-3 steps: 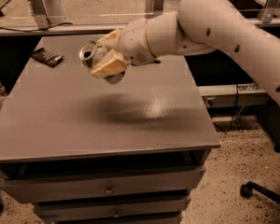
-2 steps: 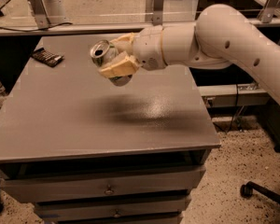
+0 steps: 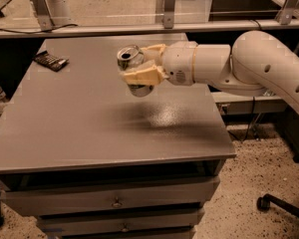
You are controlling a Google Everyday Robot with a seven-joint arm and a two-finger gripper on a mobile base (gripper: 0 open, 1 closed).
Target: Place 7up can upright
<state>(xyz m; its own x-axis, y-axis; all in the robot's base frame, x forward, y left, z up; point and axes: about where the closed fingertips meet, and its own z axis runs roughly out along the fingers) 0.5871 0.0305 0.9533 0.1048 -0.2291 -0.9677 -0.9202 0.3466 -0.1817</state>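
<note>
- Held in the air: the can (image 3: 130, 57), well above the grey table (image 3: 74, 118) and touching it nowhere
- Clamped by the gripper (image 3: 135, 63), with pale fingers (image 3: 142, 76) pressed on opposite sides of the can's body, one on the near side and one on the far side
- Hanging over the middle of the table, a little toward the back edge and the right
- Close to upright but not straight: long axis tilted, with the shiny top end raised and leaning to the left, the ring of the top seen as an oval
- Bottom end pointing down at the table and slightly to the right, showing below the near finger
- Reaching in from the right at about can height: a thick pale arm (image 3: 249, 66), lying nearly level above the table's right edge
- Cast on the table below the can and wrist: a soft dark shadow (image 3: 139, 117)
- Lying flat near the back left corner of the table, well apart from the can: a small dark object (image 3: 50, 60), too unclear to name
- Set under the tabletop at the front: drawers (image 3: 114, 199) with small knobs
- Standing on the speckled floor (image 3: 249, 183) at the lower right: the wheeled foot of a chair (image 3: 281, 203)
</note>
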